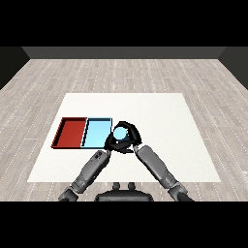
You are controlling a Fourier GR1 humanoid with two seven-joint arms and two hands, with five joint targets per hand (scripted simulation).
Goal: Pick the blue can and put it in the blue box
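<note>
The small light-blue cylindrical can (120, 132), probably light, rigid and smooth-sided so best gripped round its body, sits enclosed by the right hand (127, 139) with curled black fingers (133, 130), just right of the light blue tray (98, 122) above the white counter (160, 116).
</note>
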